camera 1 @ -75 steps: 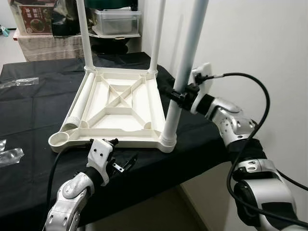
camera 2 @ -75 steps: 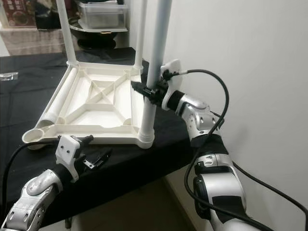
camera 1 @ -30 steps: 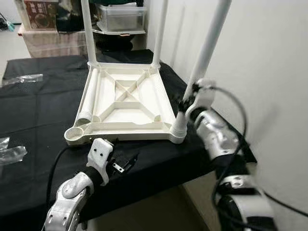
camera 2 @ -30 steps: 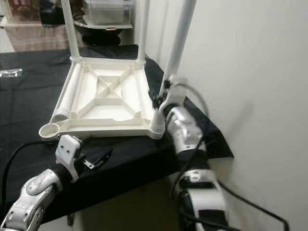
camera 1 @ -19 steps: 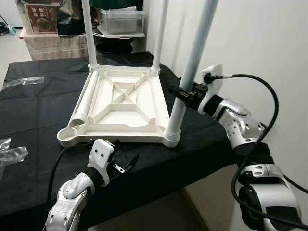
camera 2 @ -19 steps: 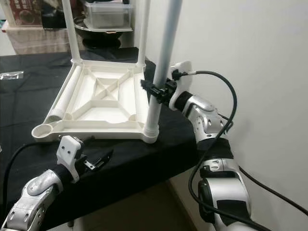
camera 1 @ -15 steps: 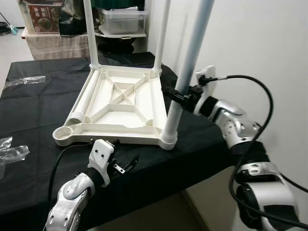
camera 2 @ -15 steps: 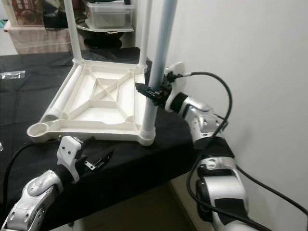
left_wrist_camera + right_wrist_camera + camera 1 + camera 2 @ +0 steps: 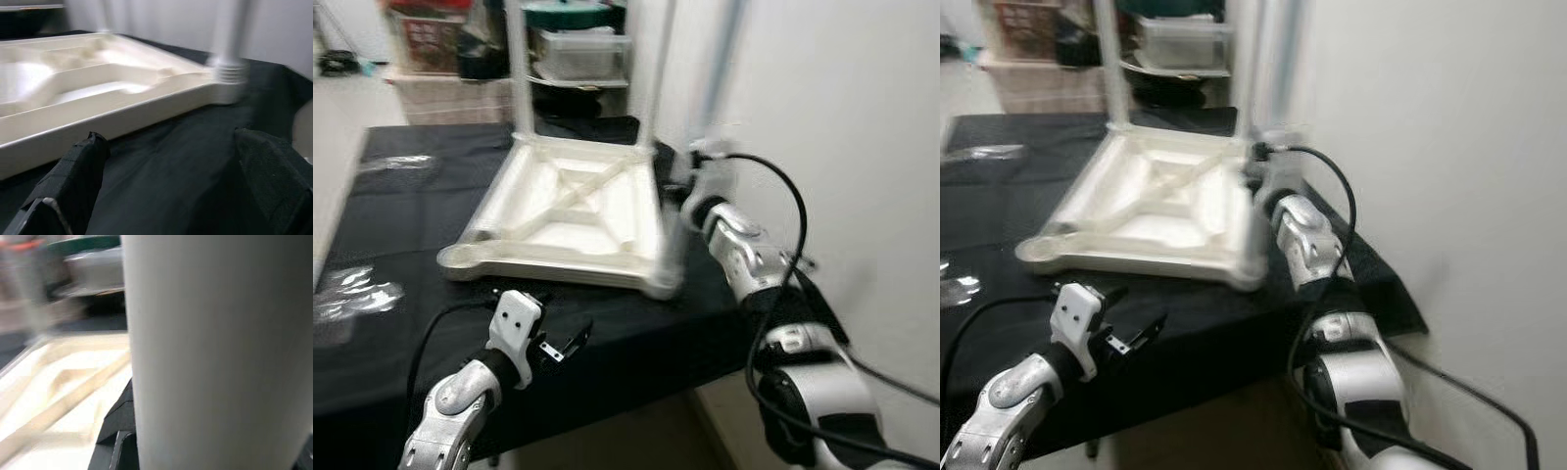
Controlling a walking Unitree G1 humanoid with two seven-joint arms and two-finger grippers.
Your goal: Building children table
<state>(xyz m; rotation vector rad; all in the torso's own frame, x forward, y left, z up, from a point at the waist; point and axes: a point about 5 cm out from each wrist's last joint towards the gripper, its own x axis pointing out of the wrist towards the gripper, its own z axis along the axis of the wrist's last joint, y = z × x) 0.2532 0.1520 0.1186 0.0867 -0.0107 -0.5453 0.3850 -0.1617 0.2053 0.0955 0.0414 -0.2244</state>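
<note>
An upturned white children's table (image 9: 573, 220) lies top-down on a black-draped counter (image 9: 391, 225), its ribbed underside facing up so that the legs can be fitted into the corner sockets. Two legs already stand at the far corners, one of them the far-left leg (image 9: 520, 69). At the near right corner, by the counter's edge and a white wall (image 9: 842, 127), the right tool (image 9: 690, 191) is at a third leg (image 9: 1271, 59); the right wrist view has that leg's white shaft (image 9: 215, 362) pressed close against a dark finger (image 9: 120, 431), which suggests the tool is clamped on the leg, probably to seat or steady it in its socket (image 9: 227, 81). The head views are blurred, so the exact grip is a judgement.

The left tool (image 9: 560, 345) hovers low in front of the counter, just short of the table's near edge, its fingers (image 9: 73, 169) spread apart and holding nothing. The near left socket (image 9: 458, 257) is open and appears to await the last leg. Clear plastic wrappers (image 9: 352, 294) lie on the cloth at the left.
</note>
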